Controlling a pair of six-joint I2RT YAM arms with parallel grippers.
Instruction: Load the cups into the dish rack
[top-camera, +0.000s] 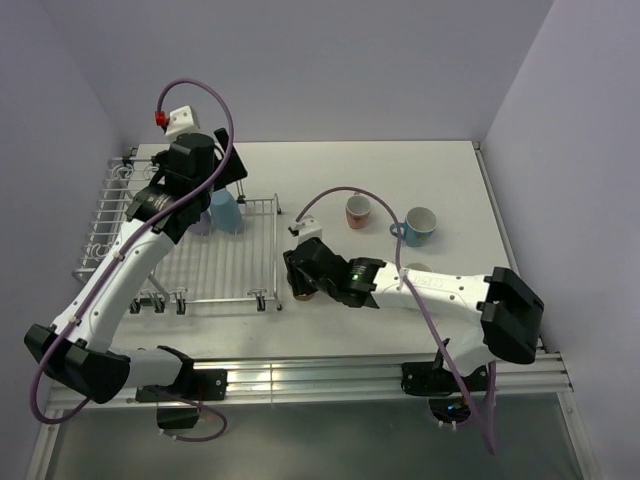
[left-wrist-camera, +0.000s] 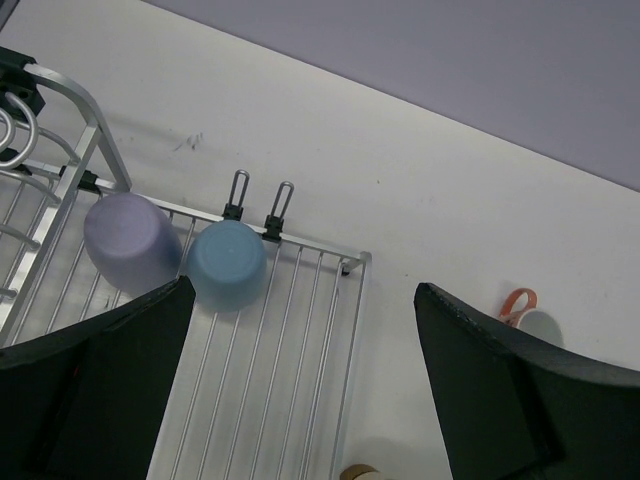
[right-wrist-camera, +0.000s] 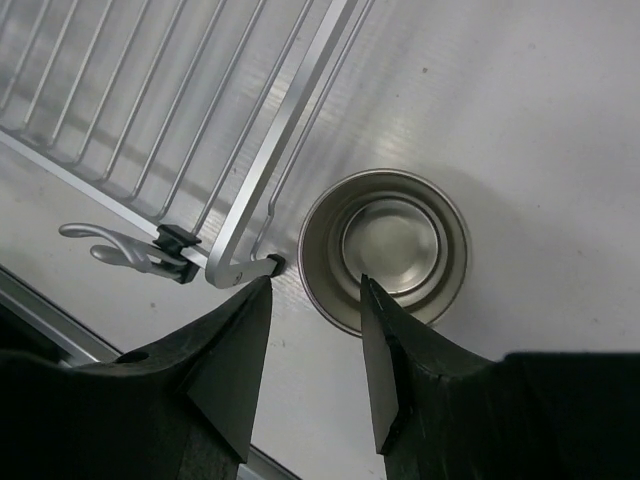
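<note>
Steel cup (right-wrist-camera: 390, 240) | right hand (right-wrist-camera: 312, 295) apart astride rim | left hand (left-wrist-camera: 305, 288) wide apart over dish rack (top-camera: 230, 265)

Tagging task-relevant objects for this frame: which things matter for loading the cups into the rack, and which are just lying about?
Job:
- dish rack
- lavender cup and mid-blue cup, both in it
- steel cup, salmon-pink cup, light blue cup and cream-white cup (barely visible), all on the table

Just there:
- purple cables
- rail at near edge

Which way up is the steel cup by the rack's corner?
Upright, mouth up: the right wrist view looks straight into the steel cup, showing its round rim and empty inner bottom.
</note>
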